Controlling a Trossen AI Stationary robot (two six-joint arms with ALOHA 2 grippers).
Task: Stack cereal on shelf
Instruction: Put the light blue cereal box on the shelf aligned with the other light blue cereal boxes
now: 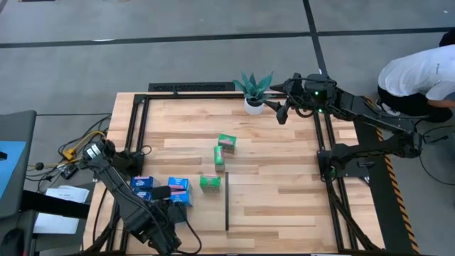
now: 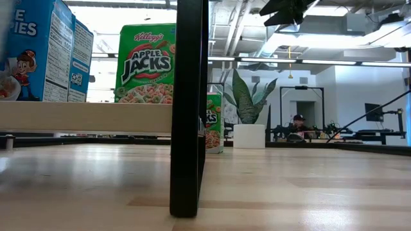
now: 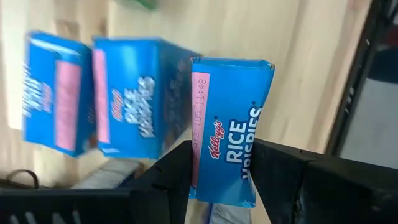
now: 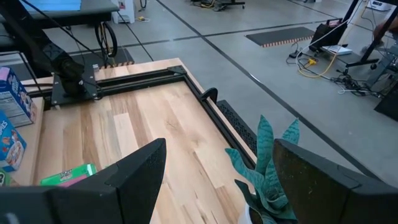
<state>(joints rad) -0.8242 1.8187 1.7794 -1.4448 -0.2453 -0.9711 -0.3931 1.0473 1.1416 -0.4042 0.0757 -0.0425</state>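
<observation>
From above, the left pincer (image 1: pixel 162 193) sits among the blue cereal boxes (image 1: pixel 179 190) at the near-left of the counter (image 1: pixel 284 199), left of the black divider strip (image 1: pixel 227 200); its grip is hidden by the arm. Two green boxes (image 1: pixel 227 142) lie just past the divider's far end, and a third just left of its far part. The right pincer (image 1: pixel 282 108) hovers beside the potted plant (image 1: pixel 254 91), well beyond the divider.

Low down, the divider (image 2: pixel 187 109) blocks the middle, cutting off a green box (image 2: pixel 214 122).

The left wrist shows the pincer (image 3: pixel 221 180) clamped on one blue Rice Krispies box (image 3: pixel 229 124), its lower end showing between the fingers.

The right wrist shows its fingers (image 4: pixel 140 171) spread apart over the plant (image 4: pixel 267 168).
</observation>
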